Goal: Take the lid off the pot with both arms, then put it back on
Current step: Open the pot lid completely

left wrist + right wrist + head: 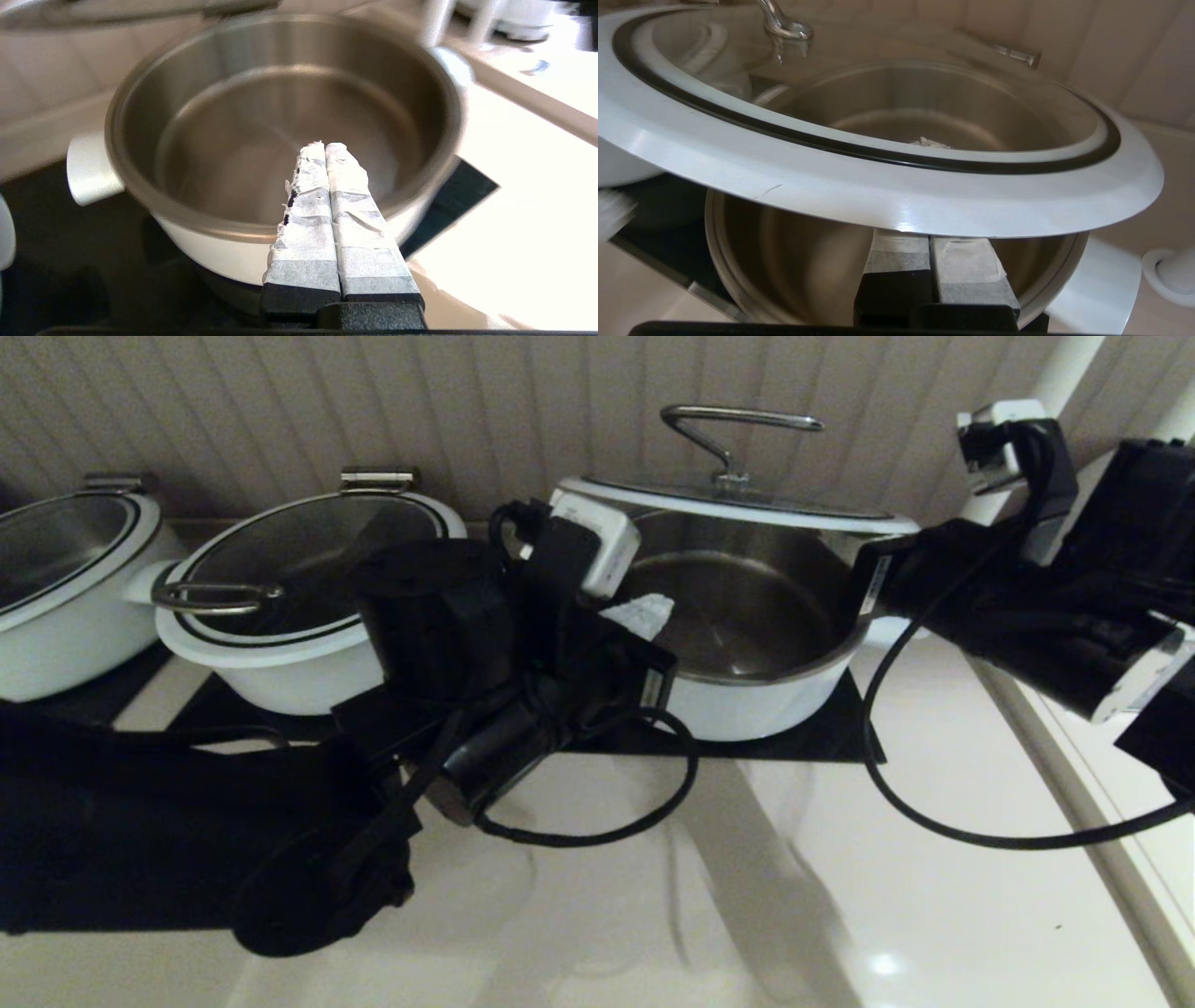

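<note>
The lid hovers raised above the open pot, its steel bar handle on top. My left gripper is shut and empty, its taped tips over the pot's steel inside and below the lid. In the left wrist view the gripper reaches over the pot's near rim, with the lid's edge above, apart from it. My right gripper is at the pot's right side. In the right wrist view its shut fingers lie under the lid's white rim, tips hidden, above the pot.
Two more white lidded pots stand to the left, close to my left arm. A black mat lies under the pots. A ribbed wall runs behind and a white post stands at the right. Loose cables hang over the counter.
</note>
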Robot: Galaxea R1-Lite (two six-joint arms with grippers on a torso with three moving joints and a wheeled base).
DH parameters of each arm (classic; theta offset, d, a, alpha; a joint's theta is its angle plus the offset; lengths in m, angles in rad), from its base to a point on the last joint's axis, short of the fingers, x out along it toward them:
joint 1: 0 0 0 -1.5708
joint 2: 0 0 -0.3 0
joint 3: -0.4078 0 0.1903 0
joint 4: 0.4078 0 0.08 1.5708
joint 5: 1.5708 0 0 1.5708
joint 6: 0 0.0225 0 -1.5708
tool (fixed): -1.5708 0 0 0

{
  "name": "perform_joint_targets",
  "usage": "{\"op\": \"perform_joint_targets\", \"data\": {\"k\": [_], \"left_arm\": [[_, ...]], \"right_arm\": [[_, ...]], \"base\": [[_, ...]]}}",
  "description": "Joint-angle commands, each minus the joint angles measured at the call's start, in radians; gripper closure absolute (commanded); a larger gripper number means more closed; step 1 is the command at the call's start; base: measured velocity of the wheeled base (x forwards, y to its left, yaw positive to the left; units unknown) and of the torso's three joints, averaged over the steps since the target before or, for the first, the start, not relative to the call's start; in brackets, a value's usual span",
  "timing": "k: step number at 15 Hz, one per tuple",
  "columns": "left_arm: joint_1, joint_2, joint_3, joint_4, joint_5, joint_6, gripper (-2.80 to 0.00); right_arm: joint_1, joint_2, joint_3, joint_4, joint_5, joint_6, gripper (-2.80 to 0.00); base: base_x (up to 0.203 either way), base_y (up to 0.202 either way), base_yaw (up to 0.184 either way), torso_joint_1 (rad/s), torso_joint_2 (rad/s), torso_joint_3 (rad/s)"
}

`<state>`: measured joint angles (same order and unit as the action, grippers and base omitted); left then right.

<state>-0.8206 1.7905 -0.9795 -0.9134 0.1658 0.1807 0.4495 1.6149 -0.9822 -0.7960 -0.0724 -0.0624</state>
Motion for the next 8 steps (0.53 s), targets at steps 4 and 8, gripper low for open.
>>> {"op": "perform_joint_targets", "data": {"k": [4, 8], "left_arm": [[-0.026, -0.12, 0.124, -0.005, 0.006, 0.048, 0.0], [-0.025, -0.252, 0.293, -0.003, 0.043, 0.068, 0.0]], "right_arm": [[-0.008, -0.006, -0.007, -0.005, 0.0, 0.0, 0.0], [-0.012, -0.004, -0.016, -0.005, 0.003, -0.002, 0.0]], "base": [[0.0, 0.0, 0.0, 0.0, 0.0, 0.0], [0.0, 0.0, 0.0, 0.0, 0.0, 0.0]]}}
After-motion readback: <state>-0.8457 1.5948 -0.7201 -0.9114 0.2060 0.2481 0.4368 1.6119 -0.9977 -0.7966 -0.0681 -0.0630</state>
